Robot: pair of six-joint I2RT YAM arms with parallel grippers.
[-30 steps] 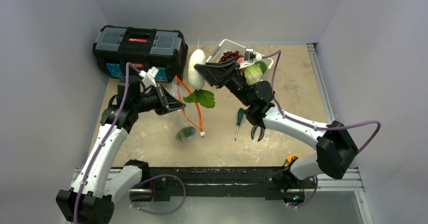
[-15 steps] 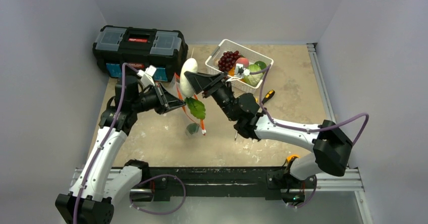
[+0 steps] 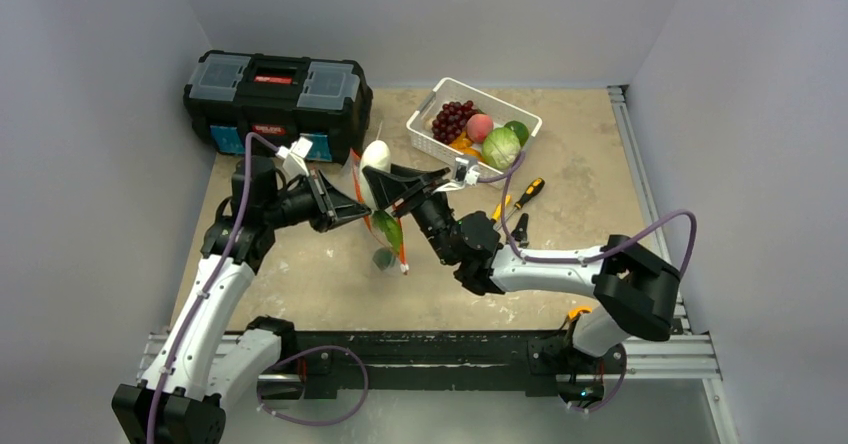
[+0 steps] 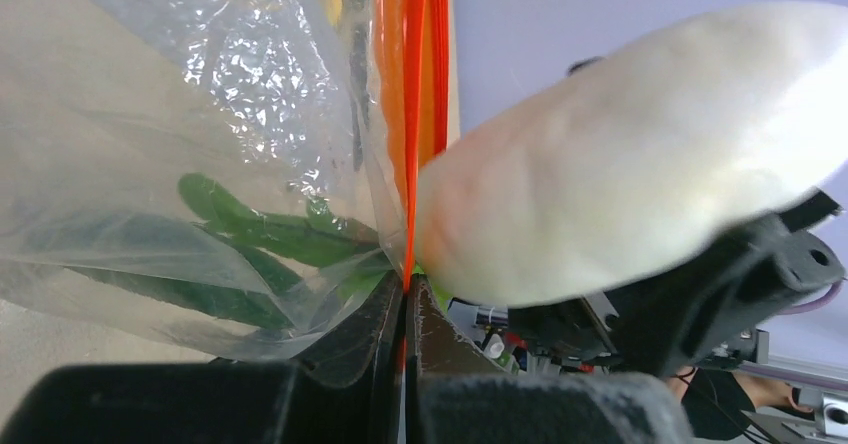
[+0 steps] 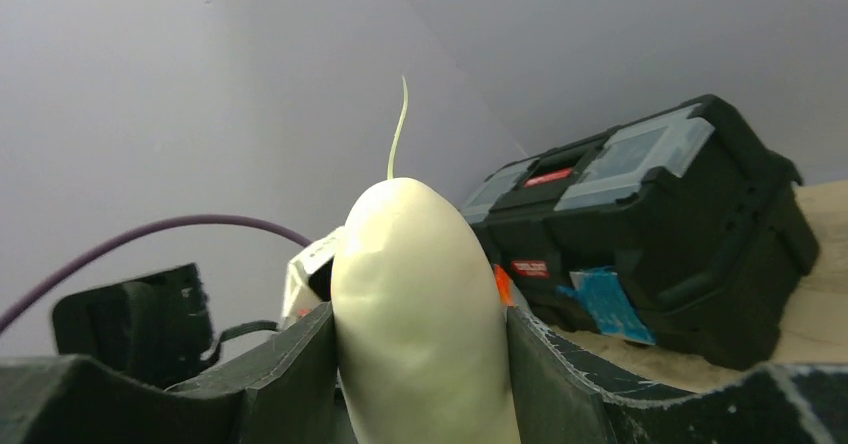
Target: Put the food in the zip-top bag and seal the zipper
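Top external view gives you the layout: on the tan table (image 3: 590, 164), with the black toolbox (image 3: 277, 89) at the back left and the white basket (image 3: 421, 106) of remaining produce at the back, both arms meet over the middle. The zip-top bag (image 3: 366, 226) hangs from your left gripper (image 3: 355, 209), and your right arm, which is carrying, has the white oblong vegetable (image 3: 375, 156) right against it, so no reach is left to cover, only alignment. The vegetable's long axis stands steeply tilted, thin root tip up and green leaves (image 3: 388, 230) hanging down beside the plastic. In the right wrist view its white body (image 5: 420, 294) sits wedged between the two fingers, which stand partly apart and clamped on its flanks. In the left wrist view the left gripper (image 4: 405, 314) is pressed together on the orange-red zipper (image 4: 410, 114), pinching one edge of the mouth, and the vegetable (image 4: 620, 164) lies just to the right of that strip, its leaf end touching it. Green leaves show through the crinkled film (image 4: 200, 144), but you cannot tell from here whether they are inside the bag or only behind it. My judgement: the coming move turns on getting the leaf end onto the open side of the strip, then sliding the vegetable in along its own long axis. The small white slider (image 3: 404, 267) hangs at the strip's low end.
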